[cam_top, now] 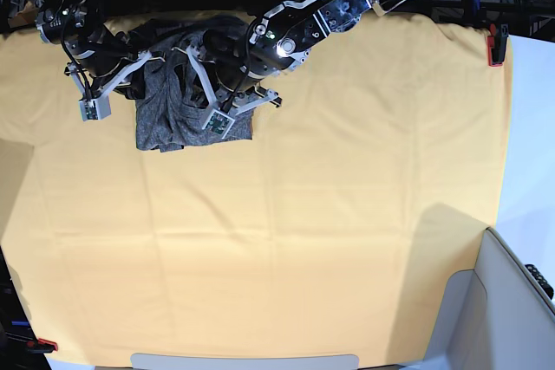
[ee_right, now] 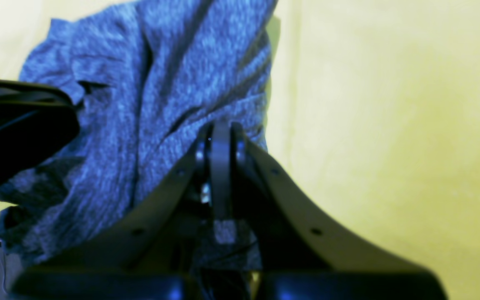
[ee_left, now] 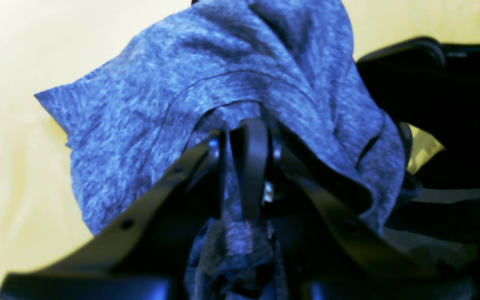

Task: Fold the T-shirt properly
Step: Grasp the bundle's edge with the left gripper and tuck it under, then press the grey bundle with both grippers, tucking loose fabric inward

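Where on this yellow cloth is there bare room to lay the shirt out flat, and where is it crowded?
Bare: the yellow cloth below the T-shirt, down to the near edge, and rightward to the red clamp. Crowded: the far left corner, where left gripper and right gripper both pinch the bunched shirt.

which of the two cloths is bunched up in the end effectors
The grey T-shirt, held by both end effectors; the yellow cloth lies spread flat beneath it.

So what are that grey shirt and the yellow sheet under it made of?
The T-shirt looks like soft heathered knit, probably cotton blend: mottled grey flecks, limp creased folds. The yellow cloth seems a smooth matte woven fabric, judging by its faint fold lines; the exact fibre isn't clear.
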You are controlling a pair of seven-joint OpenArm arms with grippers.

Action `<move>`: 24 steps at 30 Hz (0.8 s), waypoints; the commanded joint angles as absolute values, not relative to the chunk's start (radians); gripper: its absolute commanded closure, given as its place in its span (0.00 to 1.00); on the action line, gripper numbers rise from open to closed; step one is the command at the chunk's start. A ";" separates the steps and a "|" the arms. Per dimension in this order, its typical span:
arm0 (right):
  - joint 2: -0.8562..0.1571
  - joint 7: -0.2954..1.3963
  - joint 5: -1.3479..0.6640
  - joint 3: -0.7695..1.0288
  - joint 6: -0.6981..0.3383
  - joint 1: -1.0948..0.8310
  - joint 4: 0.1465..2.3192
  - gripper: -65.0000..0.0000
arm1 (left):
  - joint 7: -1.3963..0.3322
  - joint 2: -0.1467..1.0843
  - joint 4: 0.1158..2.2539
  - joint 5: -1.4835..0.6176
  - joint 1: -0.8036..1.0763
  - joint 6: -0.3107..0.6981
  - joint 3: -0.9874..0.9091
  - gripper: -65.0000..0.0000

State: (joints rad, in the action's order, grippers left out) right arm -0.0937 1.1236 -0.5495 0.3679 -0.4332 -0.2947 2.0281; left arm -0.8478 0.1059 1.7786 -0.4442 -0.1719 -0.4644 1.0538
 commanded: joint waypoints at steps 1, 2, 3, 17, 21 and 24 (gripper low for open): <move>-0.099 1.107 -0.564 0.371 -0.435 -0.291 2.045 1.00 | -0.826 0.096 1.788 -0.437 -0.186 -0.461 1.052 0.89; -0.101 1.109 -0.564 0.371 -0.435 -0.292 2.043 1.00 | -0.825 0.094 1.773 -0.437 -0.186 -0.461 1.052 0.89; -0.102 1.109 -0.564 0.371 -0.435 -0.292 2.043 1.00 | -0.814 0.093 1.753 -0.437 -0.186 -0.461 1.052 0.89; -0.099 1.109 -0.499 0.360 -0.435 -0.332 2.038 1.00 | -0.720 0.074 1.650 -0.432 -0.196 -0.470 1.046 0.89; -0.099 1.109 -0.499 0.360 -0.435 -0.346 2.037 1.00 | -0.720 0.074 1.649 -0.378 -0.196 -0.473 1.044 0.89; -0.097 1.106 -0.499 0.360 -0.435 -0.357 2.037 1.00 | -0.725 0.074 1.647 -0.274 -0.193 -0.475 1.043 0.89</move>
